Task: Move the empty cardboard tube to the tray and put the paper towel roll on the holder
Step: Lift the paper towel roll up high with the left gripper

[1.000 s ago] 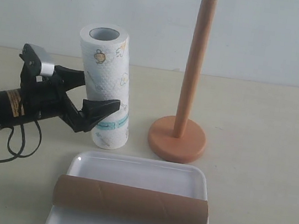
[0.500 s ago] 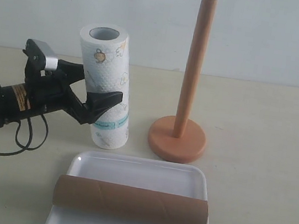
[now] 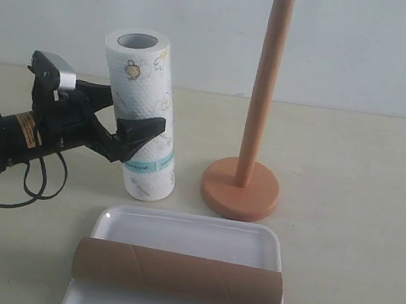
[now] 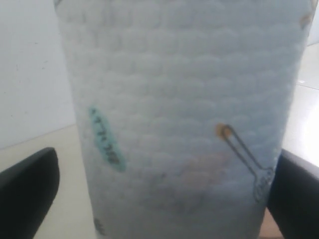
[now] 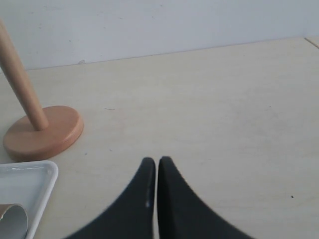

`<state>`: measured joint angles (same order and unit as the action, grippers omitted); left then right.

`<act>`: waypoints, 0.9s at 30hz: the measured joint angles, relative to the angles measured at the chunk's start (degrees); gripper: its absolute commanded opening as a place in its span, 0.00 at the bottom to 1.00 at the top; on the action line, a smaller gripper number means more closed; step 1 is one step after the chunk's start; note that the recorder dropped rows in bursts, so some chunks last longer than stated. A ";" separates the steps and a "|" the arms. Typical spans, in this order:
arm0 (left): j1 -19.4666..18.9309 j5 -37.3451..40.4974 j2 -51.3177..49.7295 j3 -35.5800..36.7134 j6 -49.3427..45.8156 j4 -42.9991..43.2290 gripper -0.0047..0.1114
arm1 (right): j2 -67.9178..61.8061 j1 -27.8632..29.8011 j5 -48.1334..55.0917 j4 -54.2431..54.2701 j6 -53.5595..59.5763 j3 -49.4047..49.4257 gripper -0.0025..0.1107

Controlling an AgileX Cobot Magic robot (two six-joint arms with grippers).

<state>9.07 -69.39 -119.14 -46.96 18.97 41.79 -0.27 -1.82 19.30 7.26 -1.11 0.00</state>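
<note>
The paper towel roll (image 3: 149,91) stands left of centre, leaning slightly with its top to the left; it fills the left wrist view (image 4: 174,114). My left gripper (image 3: 138,110) is open and straddles its middle. One finger (image 4: 295,194) is against the roll, while the other (image 4: 27,194) shows a strip of table beside it. The empty cardboard tube (image 3: 178,275) lies across the tray (image 3: 184,229). The holder (image 3: 260,92) stands bare to the right of the roll. My right gripper (image 5: 157,160) is shut on nothing, over bare table, outside the exterior view.
The left arm's black cable (image 3: 31,188) loops on the table at the far left. A white wall (image 3: 354,45) closes the back. In the right wrist view I see the holder base (image 5: 42,132), a tray corner (image 5: 30,181) and the tube's end (image 5: 10,219).
My left gripper has moved in and up around the roll and its fingers have stayed open. The roll now leans with its top shifted left. Tube, tray and holder are unmoved.
</note>
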 measured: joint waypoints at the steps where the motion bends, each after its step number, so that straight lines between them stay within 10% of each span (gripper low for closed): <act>1: 0.00 0.00 0.00 0.00 0.00 0.00 0.99 | 0.00 0.00 0.00 0.00 0.00 0.00 0.03; 9: 0.00 0.00 0.00 0.00 0.15 0.00 0.91 | 0.00 0.00 0.00 0.00 0.00 0.00 0.03; 18: 0.00 -0.31 0.00 0.00 2.55 0.00 0.10 | 0.00 0.00 0.00 0.00 0.00 0.00 0.03; 27: 0.00 -0.42 0.00 -0.04 4.11 1.24 0.08 | 0.00 0.00 0.00 0.00 0.00 0.00 0.03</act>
<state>9.07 -69.81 -119.14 -47.00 23.07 43.03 -0.27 -1.82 19.30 7.26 -1.11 0.00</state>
